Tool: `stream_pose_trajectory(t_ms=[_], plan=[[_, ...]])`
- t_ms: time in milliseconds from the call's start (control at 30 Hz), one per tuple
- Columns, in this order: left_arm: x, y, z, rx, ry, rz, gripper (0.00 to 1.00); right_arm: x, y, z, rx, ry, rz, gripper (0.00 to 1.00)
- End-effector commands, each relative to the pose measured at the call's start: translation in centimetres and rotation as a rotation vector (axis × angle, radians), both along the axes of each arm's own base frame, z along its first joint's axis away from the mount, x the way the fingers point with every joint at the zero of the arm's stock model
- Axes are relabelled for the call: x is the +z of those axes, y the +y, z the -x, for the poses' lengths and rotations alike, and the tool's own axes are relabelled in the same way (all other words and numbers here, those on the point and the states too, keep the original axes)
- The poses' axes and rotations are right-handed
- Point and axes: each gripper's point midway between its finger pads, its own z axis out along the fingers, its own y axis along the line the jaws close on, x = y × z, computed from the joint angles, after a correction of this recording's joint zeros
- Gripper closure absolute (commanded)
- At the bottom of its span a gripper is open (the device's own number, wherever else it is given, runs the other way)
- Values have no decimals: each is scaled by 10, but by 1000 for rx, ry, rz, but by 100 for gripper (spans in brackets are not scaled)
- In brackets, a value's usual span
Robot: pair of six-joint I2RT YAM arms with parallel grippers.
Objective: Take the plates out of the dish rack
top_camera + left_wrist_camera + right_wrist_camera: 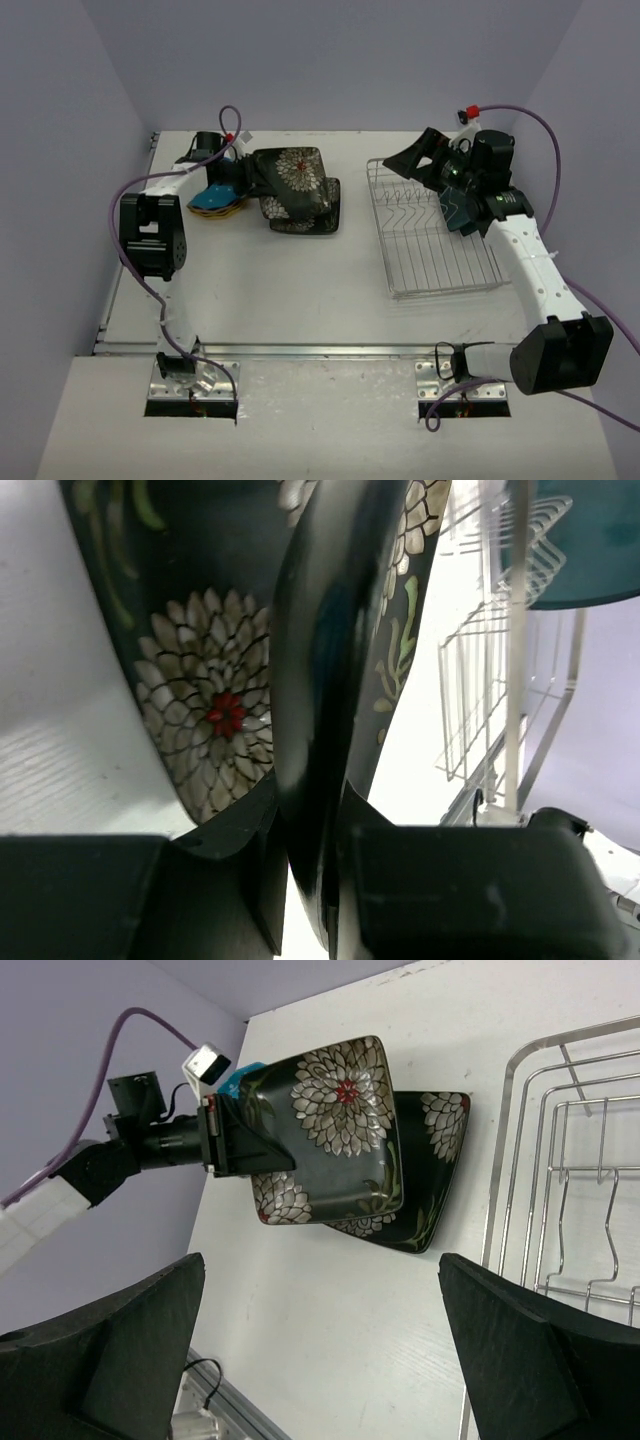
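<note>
My left gripper (pixel 247 177) is shut on the near-left rim of a black floral plate (pixel 292 176) and holds it tilted just above a second black floral plate (pixel 312 218) that lies flat on the table. In the left wrist view the held plate (pixel 320 680) runs edge-on between the shut jaws of the left gripper (pixel 318 880). The right wrist view shows both plates, the upper (pixel 330 1130) over the lower (pixel 430 1180). The silver wire dish rack (pixel 435 240) stands at the right. My right gripper (pixel 412 158) hangs wide open and empty over the rack's far-left corner; the right wrist view shows it (pixel 320 1360) too. A dark teal plate (pixel 457 208) shows beside the right arm over the rack.
A stack of small dotted plates (pixel 218 203), blue on top of orange and yellow, sits on the table left of the floral plates, under the left arm. Purple walls close in the table on three sides. The rack's left wire edge (pixel 510 1160) is close to the lower floral plate.
</note>
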Motion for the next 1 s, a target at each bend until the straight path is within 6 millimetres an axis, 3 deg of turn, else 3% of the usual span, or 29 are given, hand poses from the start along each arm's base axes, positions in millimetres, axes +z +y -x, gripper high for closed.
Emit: stream_pose_trajectory(t_ms=[0, 333, 700, 800, 967], plan=[[36, -9, -17, -87, -142, 40, 100, 16, -2, -1, 6, -49, -5, 2], [18, -25, -15, -162, -80, 116, 99, 8, -1, 0, 21, -35, -20, 2], [5, -38, -16, -194, -54, 116, 87, 6, -1, 1, 28, -29, -27, 2], [5, -37, -16, -186, -57, 95, 76, 6, 0, 1, 28, -31, -27, 2], [13, -30, -22, -156, -101, 0, 49, 10, 0, 2, 30, -37, -28, 2]])
